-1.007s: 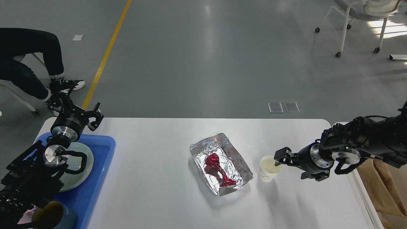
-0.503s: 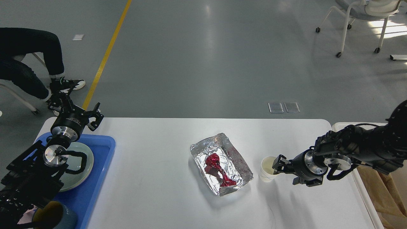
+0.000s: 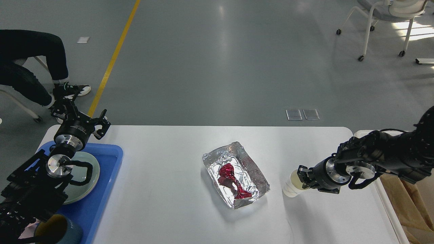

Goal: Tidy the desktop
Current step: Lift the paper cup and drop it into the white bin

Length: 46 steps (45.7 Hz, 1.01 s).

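so the foil tray point(image 3: 236, 174) is the landmark here, it sat about mid-way across the desktop point(image 3: 162, 203), which filled the lower half of the head view. Far left of the foil tray there was a blue tray point(image 3: 101, 189) holding a pale green plate point(image 3: 89, 176), and a dark blue mug point(image 3: 59, 231) nearer the front edge, so that side looked like the spot where dishes get collected. The left gripper point(image 3: 84, 113) hovered above the blue tray's far corner, well apart from the foil tray, fingers spread wide and holding nothing, probably just parked out of the way

The foil tray itself had a crumpled red wrapper point(image 3: 234, 183) lying in it, clearly rubbish not yet dealt with

Just right of the foil tray, the right gripper point(image 3: 301, 179) had its fingers pinched on the rim of a white paper cup point(image 3: 292, 184), which was tilted over instead of standing upright. Grabbing by the rim made sense, the wall is thin and would crush. A cream bin point(image 3: 364, 133) showed further right past the desktop's edge, likely where the paper cup belongs
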Tool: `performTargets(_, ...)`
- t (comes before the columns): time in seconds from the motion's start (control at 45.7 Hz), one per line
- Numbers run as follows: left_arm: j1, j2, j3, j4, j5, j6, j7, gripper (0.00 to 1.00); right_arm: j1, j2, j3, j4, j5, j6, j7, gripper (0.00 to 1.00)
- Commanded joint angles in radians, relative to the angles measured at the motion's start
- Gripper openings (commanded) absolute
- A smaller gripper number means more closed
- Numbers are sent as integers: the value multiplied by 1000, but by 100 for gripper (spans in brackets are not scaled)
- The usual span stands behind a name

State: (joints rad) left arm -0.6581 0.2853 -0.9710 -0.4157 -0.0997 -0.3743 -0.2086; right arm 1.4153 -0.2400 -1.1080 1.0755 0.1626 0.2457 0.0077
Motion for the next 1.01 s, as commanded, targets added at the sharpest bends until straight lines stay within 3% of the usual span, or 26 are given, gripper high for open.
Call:
performTargets(0.0, 0, 0, 0, 0, 0, 0, 0, 97, 54, -47, -4, 20, 9, 9, 0, 0)
performTargets(0.263, 0, 0, 0, 0, 0, 0, 0, 97, 324, -241, -27, 199, 3, 52, 1, 0)
performTargets(0.591, 0, 0, 0, 0, 0, 0, 0, 97, 804, -436, -69, 219, 2, 360, 1, 0)
performTargets(0.679, 0, 0, 0, 0, 0, 0, 2, 97, 890, -449, -85, 215, 2, 385, 1, 0)
performTargets(0.854, 0, 0, 0, 0, 0, 0, 0, 97, 874, -450, -127, 160, 2, 360, 0, 0)
performTargets(0.985, 0, 0, 0, 0, 0, 0, 0, 97, 708, -484, -124, 75, 5, 282, 1, 0)
